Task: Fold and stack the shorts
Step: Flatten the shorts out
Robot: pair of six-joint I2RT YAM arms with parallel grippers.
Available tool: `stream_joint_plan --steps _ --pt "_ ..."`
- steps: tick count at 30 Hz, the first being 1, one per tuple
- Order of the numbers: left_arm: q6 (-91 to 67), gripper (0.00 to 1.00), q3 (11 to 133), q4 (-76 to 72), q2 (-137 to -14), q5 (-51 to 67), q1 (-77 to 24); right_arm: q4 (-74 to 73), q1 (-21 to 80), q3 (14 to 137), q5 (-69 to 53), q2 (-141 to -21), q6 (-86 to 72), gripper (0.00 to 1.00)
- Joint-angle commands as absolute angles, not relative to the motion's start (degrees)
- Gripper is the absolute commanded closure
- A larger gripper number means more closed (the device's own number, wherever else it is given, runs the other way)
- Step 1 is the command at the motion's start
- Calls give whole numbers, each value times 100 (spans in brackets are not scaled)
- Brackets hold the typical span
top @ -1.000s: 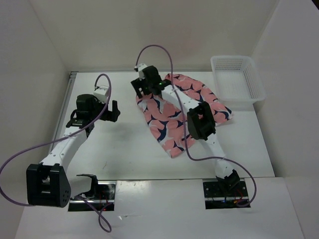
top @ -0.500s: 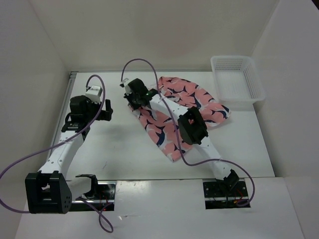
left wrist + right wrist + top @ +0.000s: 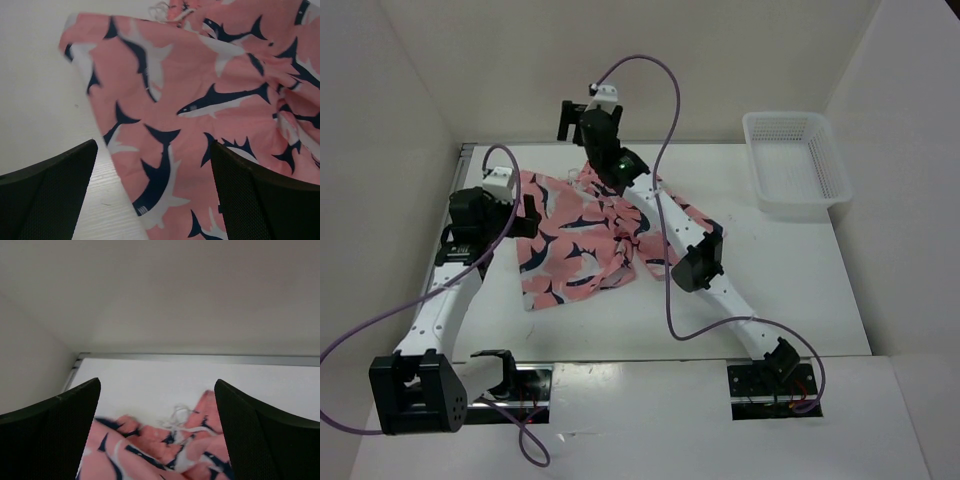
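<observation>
**Overhead view.** The shorts (image 3: pixel 575 250), salmon-pink fabric printed with navy-and-white sharks, are lying spread but rumpled on the white surface (image 3: pixel 800 290), left of centre. The white mesh basket (image 3: pixel 805 207) is standing at the far right corner of the surface, well apart from the shorts. The shorts are lying wholly outside it, and only its own mesh floor is showing within its walls. My left claw (image 3: pixel 528 215) is hovering over the left edge of the fabric. My right arm is reaching diagonally across the shorts from its base at the near right. My right claw (image 3: pixel 575 118) is hanging raised near the far edge of the garment, towards the back wall.

**Left wrist view.** I am holding my left claw (image 3: pixel 154 145) wide, its two dark fingers (image 3: pixel 50 195) parted at the lower corners of the view with nothing between them. The shorts (image 3: pixel 210 100) are filling most of the view beneath. One hem edge is running slantwise across the bare surface (image 3: pixel 35 100).

**Right wrist view.** I am holding my right claw (image 3: pixel 157 382) wide as well, gripping nothing. Below and beyond it, the crumpled waist end of the shorts (image 3: pixel 145 442) is lying on the surface (image 3: pixel 150 375). The white drawstring (image 3: pixel 176 415) is trailing loose on top of the fabric. The back wall (image 3: pixel 160 290) is rising behind.
</observation>
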State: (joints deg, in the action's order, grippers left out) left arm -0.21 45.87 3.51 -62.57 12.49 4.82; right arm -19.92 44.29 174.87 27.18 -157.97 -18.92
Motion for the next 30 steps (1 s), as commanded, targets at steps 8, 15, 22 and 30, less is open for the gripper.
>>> stream_joint_plan --steps 8,15,22,30 --pt "0 0 4501 1160 -6293 1969 -149 -3627 2884 16263 1963 -15364 -714 1" --pt "0 0 4175 923 -6074 1775 -149 -4008 2259 13502 -52 -14248 -282 16" --pt "0 0 3850 677 -5897 1775 -149 -3956 2320 10712 -870 -12825 228 35" --pt "0 0 3735 563 -5792 1828 -149 -3270 3382 6675 -684 -10040 1352 71"
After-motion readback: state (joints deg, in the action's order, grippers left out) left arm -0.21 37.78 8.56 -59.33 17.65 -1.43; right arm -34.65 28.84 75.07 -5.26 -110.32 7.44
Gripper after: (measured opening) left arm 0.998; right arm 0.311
